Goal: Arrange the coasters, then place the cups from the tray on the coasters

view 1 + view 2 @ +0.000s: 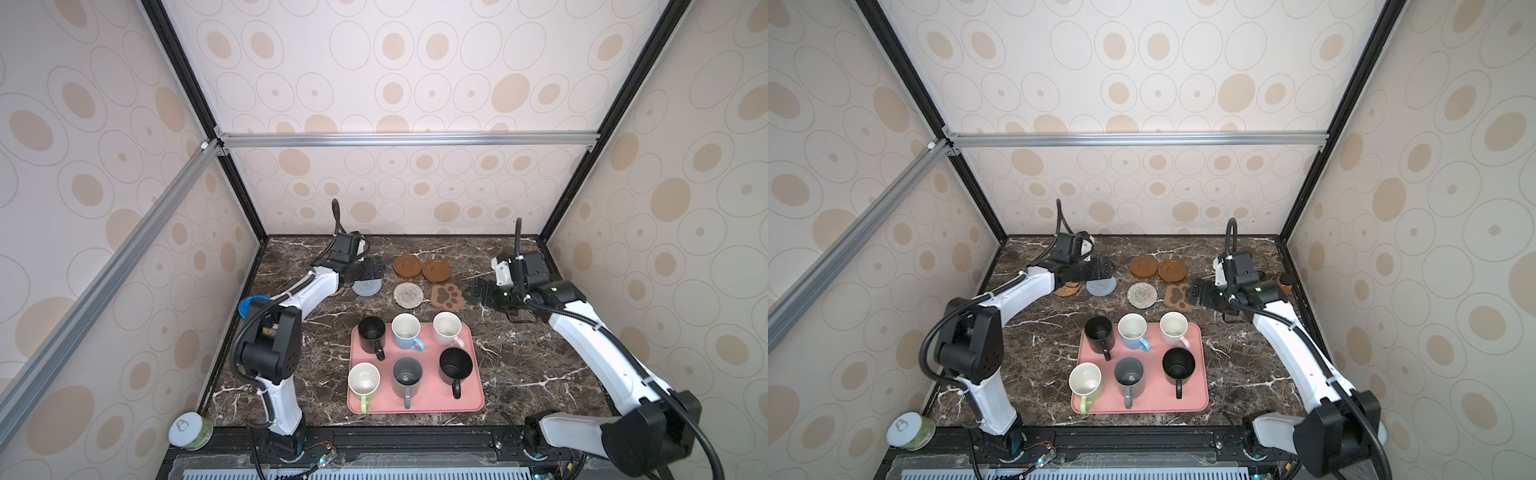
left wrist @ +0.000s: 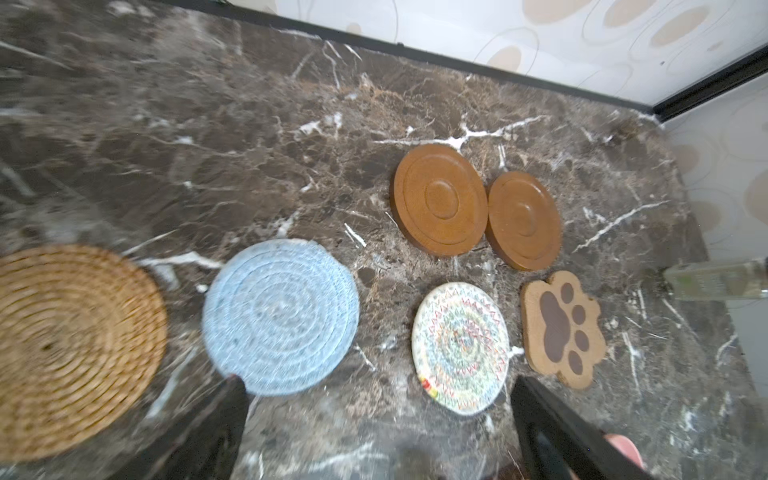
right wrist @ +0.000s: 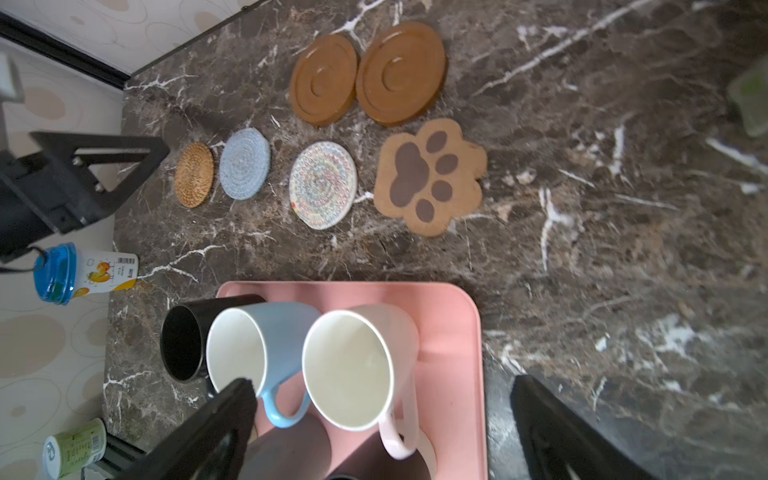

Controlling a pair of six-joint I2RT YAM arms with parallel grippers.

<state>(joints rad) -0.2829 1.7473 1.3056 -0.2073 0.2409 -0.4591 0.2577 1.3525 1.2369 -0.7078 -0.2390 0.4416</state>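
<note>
Left gripper [image 1: 370,271]: jaws spread wide with nothing between them. It hangs above the back left of the marble table [image 1: 519,365]. In both top views its fingers sit over the far edge of the blue-grey woven coaster [image 1: 368,288] (whether they touch it cannot be told).
Right gripper [image 1: 468,294]: jaws released and empty, just beside the right edge of the paw-shaped coaster [image 1: 447,297].
Back row of coasters: the left wooden disc [image 1: 408,266] and the right wooden disc [image 1: 436,270] lie flat, edge to edge.
Front row of coasters: from left to right, the tan rattan coaster [image 1: 1067,289] (mostly hidden under the left arm in the top views), the blue-grey woven coaster, the cream woven coaster [image 1: 408,295] and the paw-shaped coaster. All lie flat on the table, apart from each other.
Pink tray [image 1: 471,401]: flat on the table, nearer the front than the coasters and apart from them.
Cups, back row on tray: the black mug [image 1: 371,332], light blue mug [image 1: 406,330] and pale pink mug [image 1: 447,328], all upright.
Cups, front row on tray: the light green mug [image 1: 364,382], grey mug [image 1: 407,376] and second black mug [image 1: 456,365], all upright with handles toward the front edge.
Coasters' load: no coaster carries a cup.
Off to the side: a green lidded can [image 1: 190,431] stands at the front left corner, and a blue-capped bottle [image 3: 83,274] stands by the left wall.
</note>
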